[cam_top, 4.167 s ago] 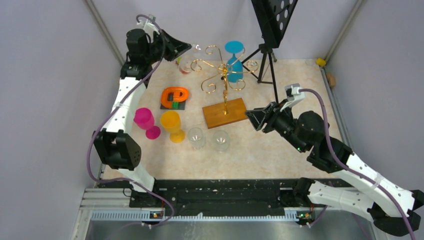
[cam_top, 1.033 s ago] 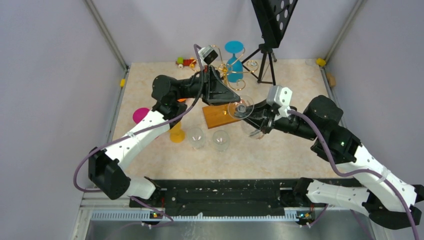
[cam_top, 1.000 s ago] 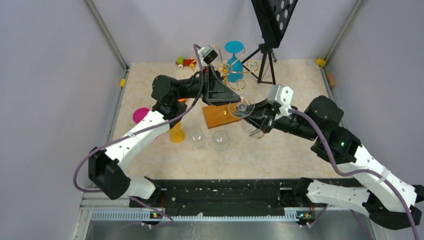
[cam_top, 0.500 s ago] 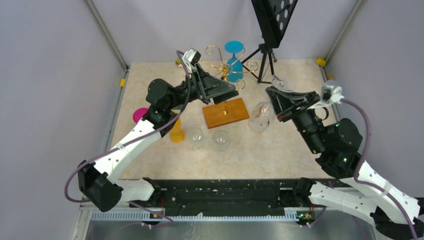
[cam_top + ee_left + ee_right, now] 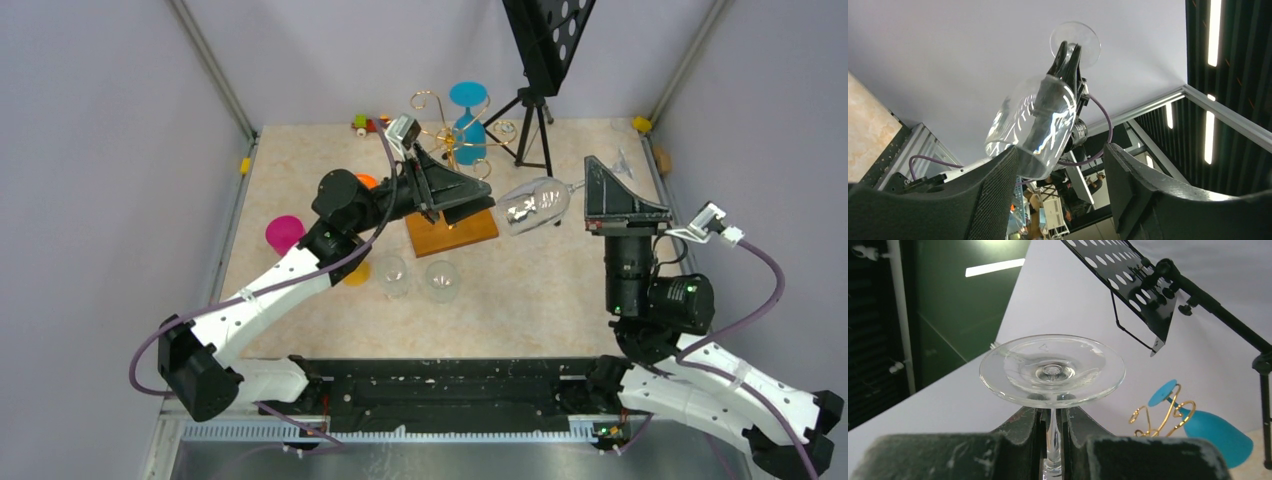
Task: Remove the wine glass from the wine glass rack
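Clear wine glass [image 5: 533,205] is off the gold rack [image 5: 445,140], sideways in the air over the table [image 5: 540,290]. The right claw [image 5: 588,187] pinches its stem and the left claw [image 5: 482,200] is spread wide just short of the bowl. A handover looks next: I'd close the left claw on the bowl, then let go of the stem with the right. Count: one held, two standing glasses [image 5: 392,272] [image 5: 441,280], one blue glass [image 5: 468,130] on the rack, one pink glass [image 5: 285,234].

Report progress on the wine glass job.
Done: clear wine glass is off the wine glass rack. In hand: right end effector grips its stem, airborne, tilted; left end effector open by the bowl. Left: probably hand it to the left end effector; a blue glass hangs on the rack.
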You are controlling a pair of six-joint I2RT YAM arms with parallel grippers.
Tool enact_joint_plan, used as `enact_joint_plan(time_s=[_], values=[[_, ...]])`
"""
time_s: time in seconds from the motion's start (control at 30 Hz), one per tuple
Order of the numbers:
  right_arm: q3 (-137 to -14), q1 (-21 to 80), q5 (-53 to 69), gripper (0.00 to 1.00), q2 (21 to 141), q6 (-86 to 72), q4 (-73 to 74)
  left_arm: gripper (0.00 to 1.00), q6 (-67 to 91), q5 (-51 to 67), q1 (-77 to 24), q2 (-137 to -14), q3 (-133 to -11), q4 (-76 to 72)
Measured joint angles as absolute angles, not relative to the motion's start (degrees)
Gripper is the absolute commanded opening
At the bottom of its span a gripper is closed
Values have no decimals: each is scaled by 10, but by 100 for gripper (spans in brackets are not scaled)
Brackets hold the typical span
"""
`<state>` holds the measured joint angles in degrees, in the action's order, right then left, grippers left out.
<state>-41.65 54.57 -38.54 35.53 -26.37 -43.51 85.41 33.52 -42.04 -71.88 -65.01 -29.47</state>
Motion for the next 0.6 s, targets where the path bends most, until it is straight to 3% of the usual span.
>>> enact_joint_plan(time_s=[0.17, 0.6], values=[[-409, 546, -394, 0, 386, -266, -528, 50, 861, 333, -434, -719, -650, -300], [-397, 546, -396, 0, 417, -282, -595, 43, 885, 331, -443, -724, -652, -336]])
